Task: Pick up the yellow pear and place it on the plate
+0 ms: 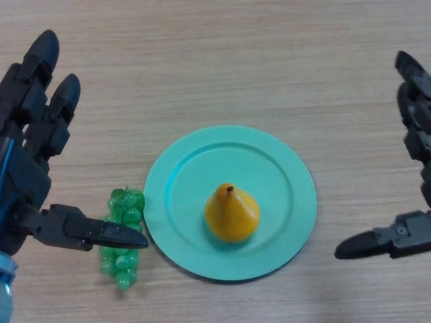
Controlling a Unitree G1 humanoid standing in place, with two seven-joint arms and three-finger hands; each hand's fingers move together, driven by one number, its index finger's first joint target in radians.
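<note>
Head view: yellow pear sitting on the teal plate, a little toward five o'clock of the plate's centre, stem tip aimed at twelve, free of both hands. Judged from this: placing step done, nothing left but keeping clear. Left hand at nine o'clock of the plate, fingers straight and spread, holding nothing, thumb reaching across the bunch of green grapes lying on the wooden table just off the plate's rim at eight o'clock; cannot tell whether the thumb touches the grapes or only passes above them. Right hand at three o'clock, well apart from the plate, likewise unclenched and empty, thumb pointing in toward the rim. Risks from here: a careless sweep of the left thumb dragging the grapes or nudging the plate; a bumped rim setting the rounded pear rolling, since nothing steadies it; an inward swing of the right thumb doing the same from the other side.
</note>
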